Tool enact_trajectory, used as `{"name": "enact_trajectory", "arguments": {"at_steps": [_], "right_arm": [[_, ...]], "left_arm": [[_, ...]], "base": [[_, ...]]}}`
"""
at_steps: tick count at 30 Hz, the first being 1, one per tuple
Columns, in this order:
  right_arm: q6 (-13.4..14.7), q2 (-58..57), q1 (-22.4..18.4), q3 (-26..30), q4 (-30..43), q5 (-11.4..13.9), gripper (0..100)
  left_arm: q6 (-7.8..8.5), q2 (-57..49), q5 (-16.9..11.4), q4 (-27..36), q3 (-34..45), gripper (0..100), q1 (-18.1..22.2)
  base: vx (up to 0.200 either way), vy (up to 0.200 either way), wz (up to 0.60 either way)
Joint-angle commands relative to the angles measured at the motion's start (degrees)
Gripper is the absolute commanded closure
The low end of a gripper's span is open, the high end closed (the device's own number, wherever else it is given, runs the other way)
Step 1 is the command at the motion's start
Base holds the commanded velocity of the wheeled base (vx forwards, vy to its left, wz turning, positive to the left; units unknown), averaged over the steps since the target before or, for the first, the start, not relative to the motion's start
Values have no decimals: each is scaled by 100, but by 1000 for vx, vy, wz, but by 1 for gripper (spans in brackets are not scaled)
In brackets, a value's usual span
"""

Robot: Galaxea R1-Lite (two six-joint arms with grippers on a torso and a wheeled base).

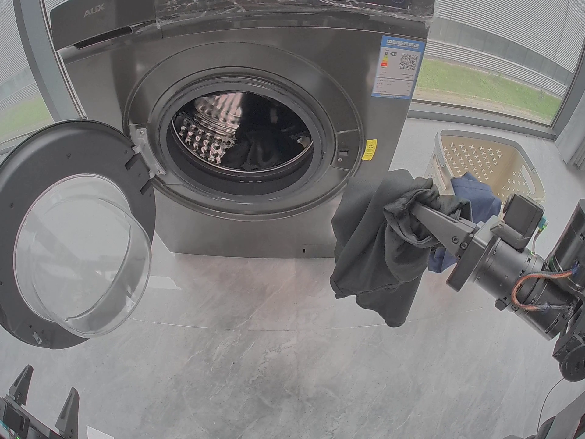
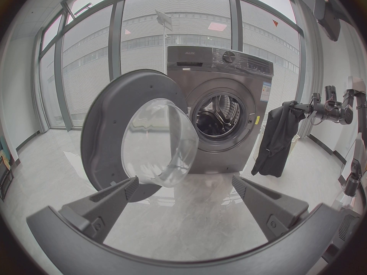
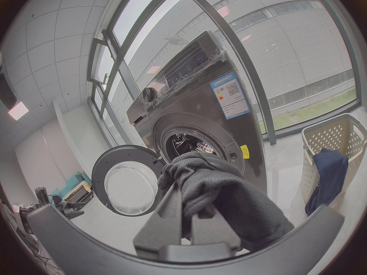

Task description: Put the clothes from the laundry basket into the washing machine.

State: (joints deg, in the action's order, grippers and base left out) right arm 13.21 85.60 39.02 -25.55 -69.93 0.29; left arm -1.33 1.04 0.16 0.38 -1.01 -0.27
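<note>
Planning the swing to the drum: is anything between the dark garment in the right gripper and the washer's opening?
Nothing visible does. The door hangs open on the left, off the opening, and the garment hangs from the right gripper just right of it. Inside, dark clothes lie low.

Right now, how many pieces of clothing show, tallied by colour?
Dark grey garment, in the right gripper: 1
Blue garment, over the laundry basket rim: 1
Dark heap in the washing machine drum: 1, pieces indistinguishable
Total: 3
</note>
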Motion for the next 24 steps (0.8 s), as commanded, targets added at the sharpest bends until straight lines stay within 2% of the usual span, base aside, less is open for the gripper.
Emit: {"name": "enact_trajectory", "arguments": {"at_steps": [1, 11, 13, 21, 24], "right_arm": [[14, -26, 9, -11, -4, 15, 100], [23, -114, -176, 59, -4, -20, 100], [32, -140, -228, 121, 5, -100, 100], [50, 0, -132, 384, -4, -152, 100], [41, 18, -61, 358, -4, -152, 100]], "left_arm": [[10, -60, 2, -3, 75, 0, 0], [1, -60, 2, -3, 75, 0, 9], [1, -68, 2, -3, 75, 0, 9], [1, -60, 2, -11, 84, 0, 9], [-8, -68, 11, -29, 84, 0, 9]], "base": [[0, 0, 0], [0, 0, 0], [0, 0, 0], [0, 0, 0], [0, 200, 0]]}}
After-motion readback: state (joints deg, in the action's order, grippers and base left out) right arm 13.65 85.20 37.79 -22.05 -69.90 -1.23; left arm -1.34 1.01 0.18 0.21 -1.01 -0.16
